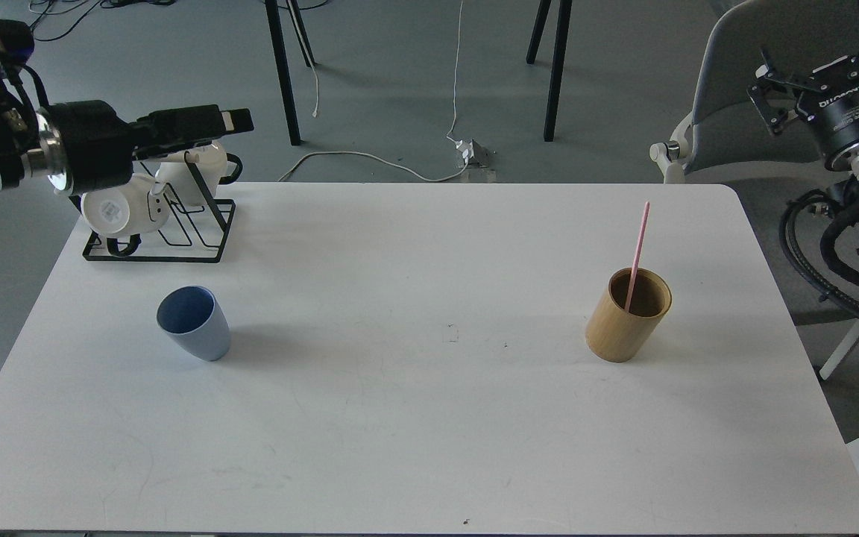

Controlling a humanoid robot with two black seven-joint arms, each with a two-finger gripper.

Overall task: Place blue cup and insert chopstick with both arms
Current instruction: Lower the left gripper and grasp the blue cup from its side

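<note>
The blue cup (194, 324) stands upright on the left part of the white table (429, 418). The pink chopstick (640, 246) leans inside the tan bamboo holder (627, 317) on the right part of the table. My left gripper (232, 121) is at the far left above the mug rack, pointing right and seen side-on, well behind the cup and holding nothing visible. My right gripper (821, 56) is off the table's far right corner, fingers spread and empty, away from the bamboo holder.
A black wire rack (168, 231) with white mugs (112, 212) stands at the table's back left corner. A grey chair (735, 89) stands behind the right corner. Table legs and cables are on the floor beyond the far edge.
</note>
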